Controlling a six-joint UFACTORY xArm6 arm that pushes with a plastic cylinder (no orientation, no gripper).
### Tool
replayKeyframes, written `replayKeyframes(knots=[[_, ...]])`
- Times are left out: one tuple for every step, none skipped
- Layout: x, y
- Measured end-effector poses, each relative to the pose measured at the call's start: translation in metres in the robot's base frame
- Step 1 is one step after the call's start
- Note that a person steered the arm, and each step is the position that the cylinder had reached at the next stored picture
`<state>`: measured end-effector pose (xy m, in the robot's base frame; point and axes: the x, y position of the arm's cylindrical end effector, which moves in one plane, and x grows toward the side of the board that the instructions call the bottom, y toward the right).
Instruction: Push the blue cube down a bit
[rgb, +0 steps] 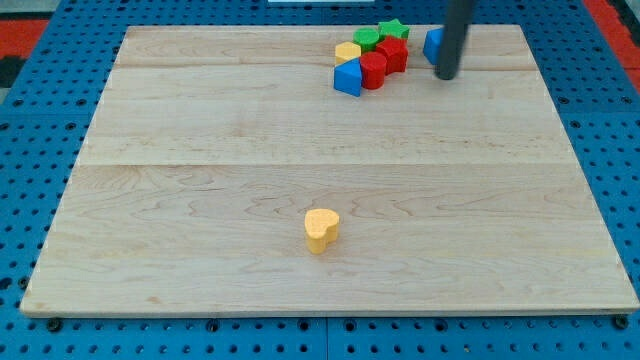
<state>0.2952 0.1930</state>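
The blue cube (432, 45) sits near the board's top edge, right of centre, partly hidden behind my dark rod. My tip (446, 75) rests on the board just below and to the right of the cube, close to it; I cannot tell if they touch. Left of the cube lies a tight cluster: a green star (393, 29), a green block (366, 38), a red block (393, 53), a red cylinder (373, 70), a yellow block (347, 52) and a second blue block (347, 78).
A yellow heart block (321, 229) stands alone in the lower middle of the wooden board (200, 200). The board lies on a blue perforated surface (30, 200). The top edge of the board is just above the blue cube.
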Motion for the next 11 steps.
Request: replayKeyframes(knots=[[-0.024, 0.078], [-0.098, 0.057], [-0.089, 0.027], [-0.058, -0.003], [-0.04, -0.003], [-0.069, 0.006], [-0.096, -0.022], [-0.069, -0.042], [-0.058, -0.03], [-0.068, 0.001], [-0.024, 0.077]])
